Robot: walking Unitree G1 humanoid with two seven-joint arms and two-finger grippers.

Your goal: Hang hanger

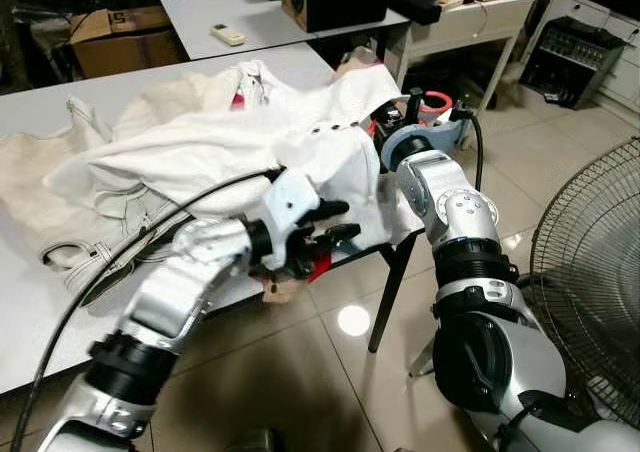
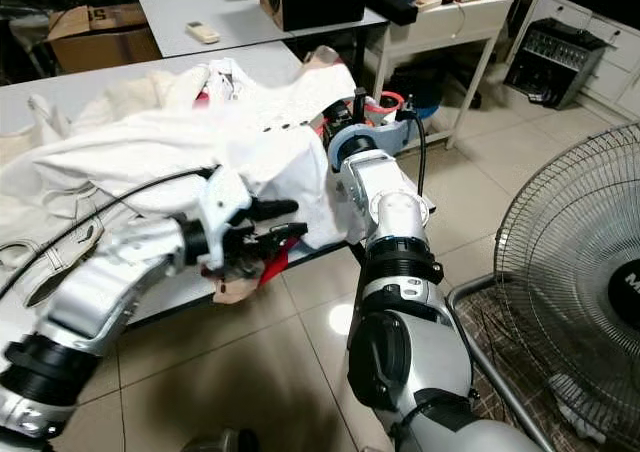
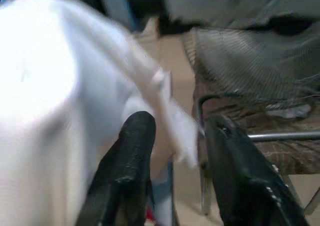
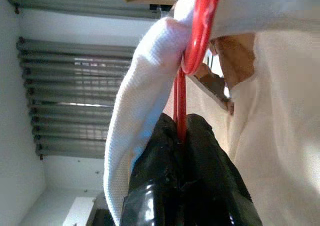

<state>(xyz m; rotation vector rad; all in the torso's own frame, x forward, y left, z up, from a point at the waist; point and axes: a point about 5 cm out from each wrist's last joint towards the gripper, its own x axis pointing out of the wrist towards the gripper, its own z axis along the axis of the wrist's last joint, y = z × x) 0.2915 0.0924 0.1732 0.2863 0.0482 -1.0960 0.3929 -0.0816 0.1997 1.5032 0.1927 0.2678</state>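
1 red hanger (image 4: 196, 41) in right gripper (image 4: 184, 131), 1 shirt (image 1: 250, 132).

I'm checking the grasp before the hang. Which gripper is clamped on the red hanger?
The right gripper: its fingers are shut on the red hanger. The left gripper is open beside the white garment.

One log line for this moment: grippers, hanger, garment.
right gripper: shut on red hanger | left gripper: open at white garment hem | garment heaped on table, hanger partly inside
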